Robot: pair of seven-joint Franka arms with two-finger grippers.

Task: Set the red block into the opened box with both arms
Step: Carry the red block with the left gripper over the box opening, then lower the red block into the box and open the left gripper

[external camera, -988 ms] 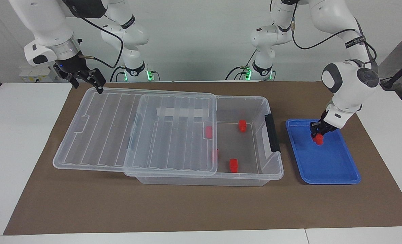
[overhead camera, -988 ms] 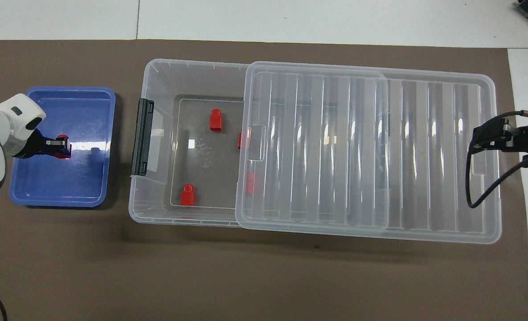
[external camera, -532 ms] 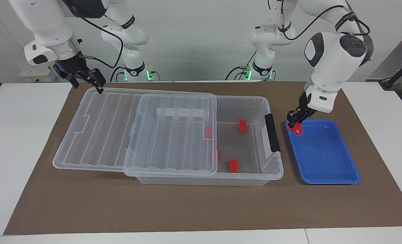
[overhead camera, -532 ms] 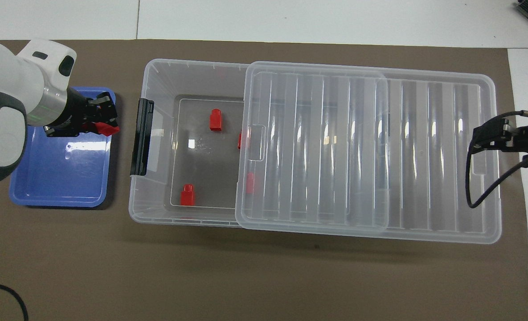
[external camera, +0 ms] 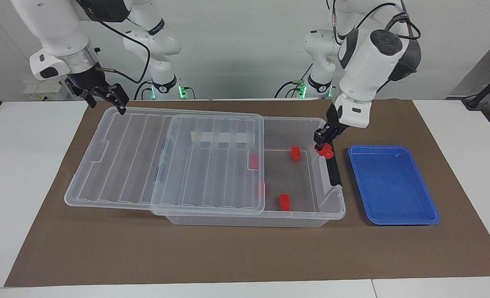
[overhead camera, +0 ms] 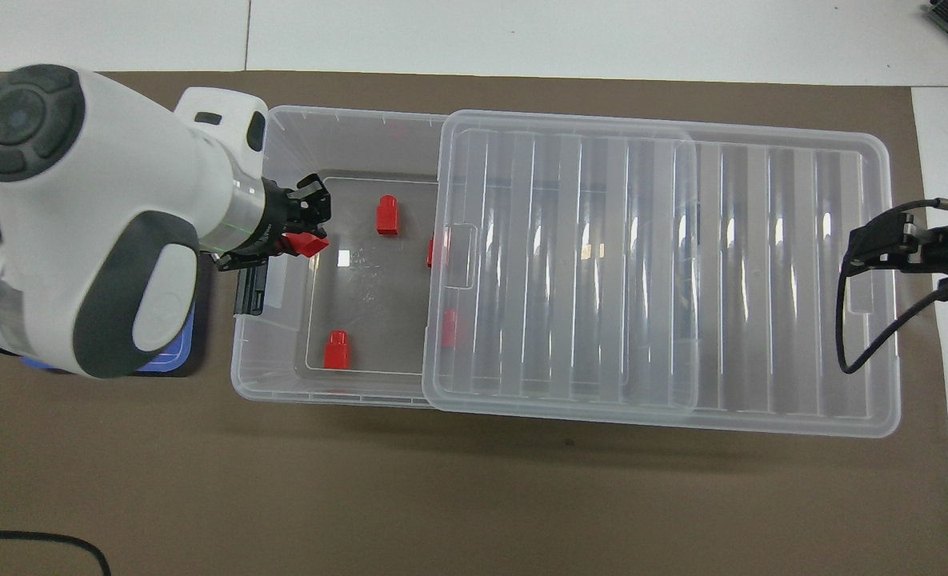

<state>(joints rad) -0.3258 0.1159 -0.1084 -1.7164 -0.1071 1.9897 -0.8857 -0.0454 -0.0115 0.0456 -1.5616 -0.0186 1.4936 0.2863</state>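
Note:
My left gripper [external camera: 324,145] [overhead camera: 310,230] is shut on a small red block [external camera: 326,152] [overhead camera: 306,245] and hangs over the handle end of the clear box [external camera: 335,213] [overhead camera: 242,376]. The ribbed clear lid [external camera: 145,157] [overhead camera: 666,272] is slid toward the right arm's end, leaving the handle end uncovered. Two red blocks [external camera: 295,153] [overhead camera: 386,214] lie on the uncovered floor, and others show through the lid's edge [external camera: 253,161]. My right gripper [external camera: 106,101] [overhead camera: 874,248] stands open high above the lid's end rim, clear of it.
A shallow blue tray [external camera: 393,184] with nothing in it lies beside the box toward the left arm's end; in the overhead view the left arm hides most of this tray [overhead camera: 178,364]. Brown paper [external camera: 245,248] covers the table under everything.
My left gripper has lifted the red block out of the blue tray and carried it sideways to the box's handle end. The right arm has not moved.

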